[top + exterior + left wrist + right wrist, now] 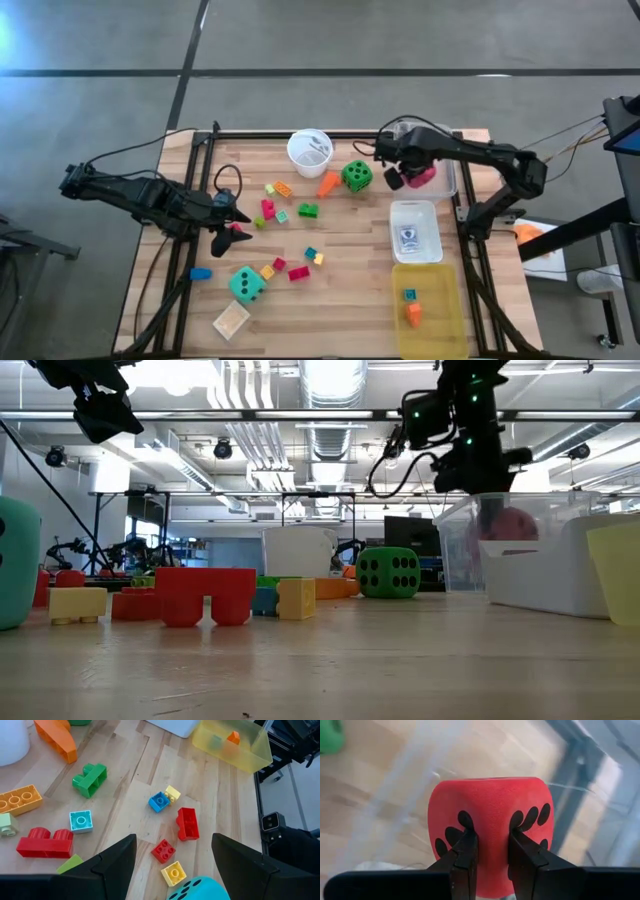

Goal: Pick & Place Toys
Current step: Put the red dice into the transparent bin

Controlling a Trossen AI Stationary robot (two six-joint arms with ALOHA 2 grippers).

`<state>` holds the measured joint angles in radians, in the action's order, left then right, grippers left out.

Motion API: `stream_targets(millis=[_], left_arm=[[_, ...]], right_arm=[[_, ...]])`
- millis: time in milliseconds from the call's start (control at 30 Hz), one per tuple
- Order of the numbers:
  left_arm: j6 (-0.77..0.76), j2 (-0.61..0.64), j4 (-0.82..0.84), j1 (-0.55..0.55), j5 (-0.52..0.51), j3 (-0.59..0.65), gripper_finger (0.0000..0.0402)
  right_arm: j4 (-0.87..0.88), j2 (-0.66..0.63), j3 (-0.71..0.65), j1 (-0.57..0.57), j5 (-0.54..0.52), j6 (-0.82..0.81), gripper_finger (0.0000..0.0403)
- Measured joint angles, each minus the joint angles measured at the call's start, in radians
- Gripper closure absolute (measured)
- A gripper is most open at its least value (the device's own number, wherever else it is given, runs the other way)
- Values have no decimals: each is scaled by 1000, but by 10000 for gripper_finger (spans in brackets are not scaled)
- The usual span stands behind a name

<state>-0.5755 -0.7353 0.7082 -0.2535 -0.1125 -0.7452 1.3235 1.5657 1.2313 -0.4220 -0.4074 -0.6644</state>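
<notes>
Right wrist view — right tool pinches red-pink die by a foam fold; may slip before clear bin — left tool apart, idle.

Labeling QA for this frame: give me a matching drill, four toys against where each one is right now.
Things:
1. red die
2. green die
3. teal die
4. orange block

Places:
A. inside the yellow bin
B. on the table beside the white cup
C. pinched in the right claw over the clear bin
D. on the table next to the tan tile

Pairs: 1-C, 2-B, 3-D, 4-A
</notes>
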Motion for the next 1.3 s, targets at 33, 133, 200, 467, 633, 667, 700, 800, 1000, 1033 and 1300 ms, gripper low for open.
stream_targets(millis=[33, 133, 200, 467, 633, 667, 700, 800, 1000, 1033, 1300], left_arm=[[0, 0, 0, 0, 0, 0, 139], [0, 0, 0, 0, 0, 0, 139], [1, 0, 0, 0, 0, 0, 139], [51, 0, 0, 0, 0, 0, 138], [78, 0, 0, 0, 0, 0, 138], [78, 0, 0, 0, 0, 0, 138], [78, 0, 0, 0, 0, 0, 138], [78, 0, 0, 0, 0, 0, 138], [78, 0, 0, 0, 0, 0, 138], [78, 0, 0, 0, 0, 0, 138], [78, 0, 0, 0, 0, 0, 138]], right_arm=[[-17, 3, -8, -4, 10, 29, 334], [-35, 9, -21, -17, 48, 102, 334], [-37, 9, -22, -26, 49, 149, 334], [-91, 7, -26, -59, 176, 366, 338], [-101, 7, -26, -104, 249, 425, 339], [-101, 7, -26, -112, 260, 435, 340], [-102, 7, -26, -121, 271, 442, 340], [-106, 7, -26, -144, 308, 466, 340], [-134, 7, -53, -196, 436, 553, 342], [-138, 7, -61, -206, 453, 561, 344], [-144, 5, -85, -251, 479, 583, 349]])
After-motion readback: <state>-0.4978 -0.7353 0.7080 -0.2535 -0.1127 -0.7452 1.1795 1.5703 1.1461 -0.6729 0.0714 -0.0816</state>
